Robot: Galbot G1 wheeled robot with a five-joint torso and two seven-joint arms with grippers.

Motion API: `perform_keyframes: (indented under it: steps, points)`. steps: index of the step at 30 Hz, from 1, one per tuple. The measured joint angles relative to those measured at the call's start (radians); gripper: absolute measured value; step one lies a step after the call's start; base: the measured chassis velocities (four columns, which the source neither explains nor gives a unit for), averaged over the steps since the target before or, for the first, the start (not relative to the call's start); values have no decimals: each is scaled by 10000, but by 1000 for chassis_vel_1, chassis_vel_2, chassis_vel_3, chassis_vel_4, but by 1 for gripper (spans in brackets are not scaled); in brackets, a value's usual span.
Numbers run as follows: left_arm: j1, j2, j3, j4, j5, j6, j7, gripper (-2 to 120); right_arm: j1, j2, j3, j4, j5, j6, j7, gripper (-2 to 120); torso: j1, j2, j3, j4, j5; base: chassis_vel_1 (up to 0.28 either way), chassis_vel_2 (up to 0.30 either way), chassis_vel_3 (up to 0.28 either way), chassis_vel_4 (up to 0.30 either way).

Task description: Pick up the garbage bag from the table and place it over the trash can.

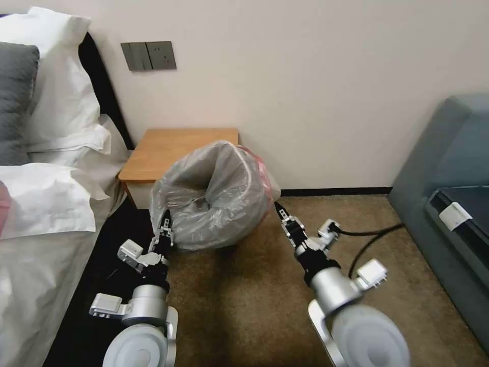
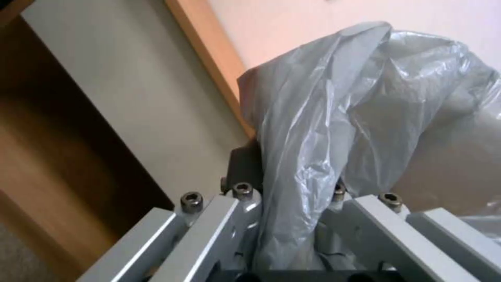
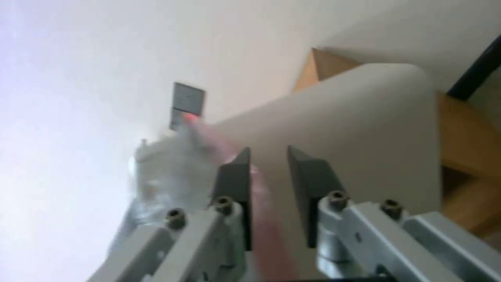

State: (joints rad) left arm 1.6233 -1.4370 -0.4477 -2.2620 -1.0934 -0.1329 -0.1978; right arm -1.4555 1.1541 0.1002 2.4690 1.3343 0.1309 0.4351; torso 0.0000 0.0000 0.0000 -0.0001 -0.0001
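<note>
crinkly translucent grey plastic garbage bag (image 1: 216, 196) draped over cream-beige plastic trash can (image 3: 365, 129) beside orange-brown wooden table (image 1: 173, 150). left gripper (image 1: 165, 224) fingers pinch bag film; right gripper (image 1: 279, 210) fingers narrowly parted around pinkish-red edge.

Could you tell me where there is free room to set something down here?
The table top is bare, between wall, pillows and the garbage bag. The carpet between the two arms is free too. Crowded: around the bag, with the left gripper and right gripper at its sides.
</note>
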Motion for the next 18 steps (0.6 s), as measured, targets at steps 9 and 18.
perform_keyframes:
  steps: [9,18]
  points:
    - [-5,-16,60,-32,-334,92,-142,8,105,761,48,155,1926,301,-561,57,0,0,0,2,2,0,0,0,0]
    - [53,-25,34,-242,-807,218,-414,8,264,865,-62,-377,2229,-106,-1472,89,0,0,0,2,1,0,0,0,0]
